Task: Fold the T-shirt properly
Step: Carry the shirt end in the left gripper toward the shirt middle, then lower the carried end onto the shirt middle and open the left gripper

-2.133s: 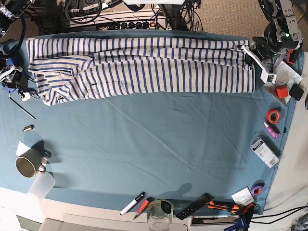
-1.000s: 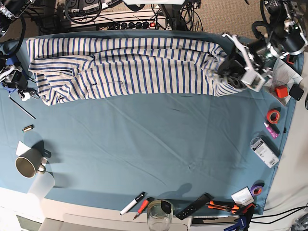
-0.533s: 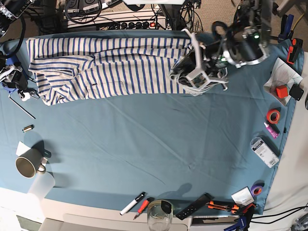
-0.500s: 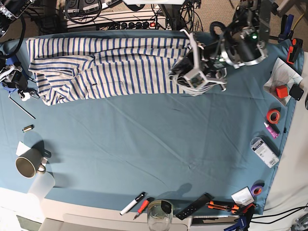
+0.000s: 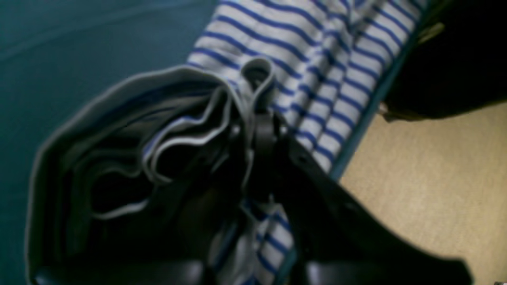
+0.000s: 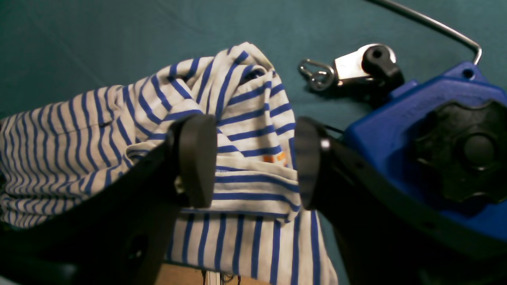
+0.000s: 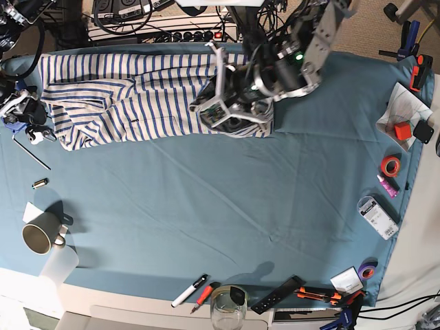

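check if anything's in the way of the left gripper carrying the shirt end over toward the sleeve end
Nothing visible blocks it. The left gripper is shut on the T-shirt, and only flat striped cloth lies along the path. The blue clamp sits beyond the far edge.

Robotics lab or workshop, worktop under a teal cloth, tape rolls, markers, cutters and a mug along its edges, power strip and tangled cables behind
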